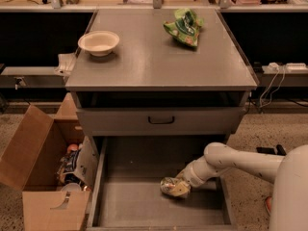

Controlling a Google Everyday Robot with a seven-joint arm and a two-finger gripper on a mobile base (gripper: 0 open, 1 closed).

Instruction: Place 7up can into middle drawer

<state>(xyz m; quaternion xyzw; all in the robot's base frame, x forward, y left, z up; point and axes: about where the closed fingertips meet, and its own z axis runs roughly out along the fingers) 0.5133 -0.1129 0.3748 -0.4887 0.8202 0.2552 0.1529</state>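
Note:
The 7up can (174, 187) lies on its side, low over or on the grey floor of the open middle drawer (130, 208), right of the middle. My gripper (184, 183) reaches in from the right on the white arm and is partly open around the can's right end. The can's white and green print faces up. The drawer's side walls stand on both sides of the can, apart from it.
Above is a shut drawer front with a black handle (161, 121). On the cabinet top sit a cream bowl (98, 42) and a green snack bag (185, 27). An open cardboard box (41, 172) with items stands at the left of the drawer.

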